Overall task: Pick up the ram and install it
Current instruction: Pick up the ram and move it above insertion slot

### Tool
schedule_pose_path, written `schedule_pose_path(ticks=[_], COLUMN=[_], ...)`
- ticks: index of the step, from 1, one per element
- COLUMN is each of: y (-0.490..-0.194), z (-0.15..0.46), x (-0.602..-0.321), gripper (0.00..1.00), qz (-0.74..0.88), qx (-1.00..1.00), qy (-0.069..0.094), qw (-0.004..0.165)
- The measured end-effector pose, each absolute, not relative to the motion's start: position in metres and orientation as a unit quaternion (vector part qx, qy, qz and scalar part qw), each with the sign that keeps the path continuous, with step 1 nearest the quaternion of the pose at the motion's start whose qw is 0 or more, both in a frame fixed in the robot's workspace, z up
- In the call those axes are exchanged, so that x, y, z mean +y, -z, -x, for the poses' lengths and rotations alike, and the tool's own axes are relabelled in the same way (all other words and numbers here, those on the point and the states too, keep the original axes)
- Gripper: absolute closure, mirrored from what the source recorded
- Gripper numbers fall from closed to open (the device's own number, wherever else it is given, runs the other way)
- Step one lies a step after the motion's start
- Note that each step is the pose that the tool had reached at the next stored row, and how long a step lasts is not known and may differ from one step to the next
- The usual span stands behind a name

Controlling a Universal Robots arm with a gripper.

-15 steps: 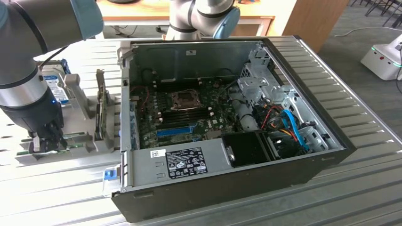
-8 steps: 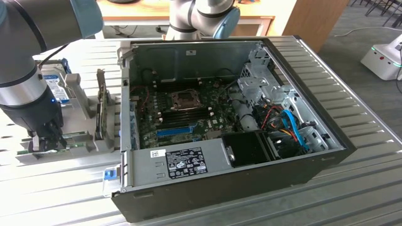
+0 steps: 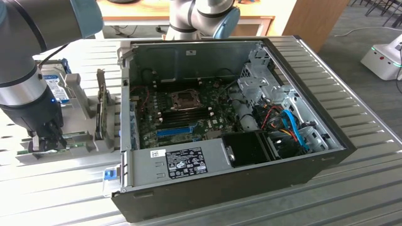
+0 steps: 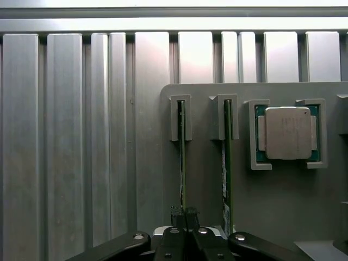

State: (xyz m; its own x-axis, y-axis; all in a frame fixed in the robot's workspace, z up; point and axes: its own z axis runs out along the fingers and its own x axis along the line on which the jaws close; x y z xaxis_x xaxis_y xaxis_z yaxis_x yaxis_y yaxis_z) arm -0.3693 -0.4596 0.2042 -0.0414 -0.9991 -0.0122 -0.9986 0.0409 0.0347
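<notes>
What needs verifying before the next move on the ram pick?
1. Jaws closed on the ram, near its end: ok.
2. Ram on edge in its slot of the gray holder, not lifted: ok.
3. Second stick in the neighbouring slot, outside the jaws: ok.
4. CPU in its pocket, away from the jaws: ok.
5. Case side open, motherboard exposed: ok.
6. Free memory slot on the motherboard: cannot tell.

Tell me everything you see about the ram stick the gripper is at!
The ram is a thin green board seen edge-on, standing on its long edge in a grey holder. One end sits in a slot bracket; the gripper pinches the other end. A second green stick stands beside it, apart.
</notes>
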Motion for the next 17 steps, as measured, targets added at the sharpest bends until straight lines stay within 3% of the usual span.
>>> schedule_pose_path(ticks=[17], y=[-0.2050], z=[0.3693], x=[-0.4596], gripper=[0.88], qz=[-0.696], qx=[-0.718], qy=[0.017], qw=[0.008])
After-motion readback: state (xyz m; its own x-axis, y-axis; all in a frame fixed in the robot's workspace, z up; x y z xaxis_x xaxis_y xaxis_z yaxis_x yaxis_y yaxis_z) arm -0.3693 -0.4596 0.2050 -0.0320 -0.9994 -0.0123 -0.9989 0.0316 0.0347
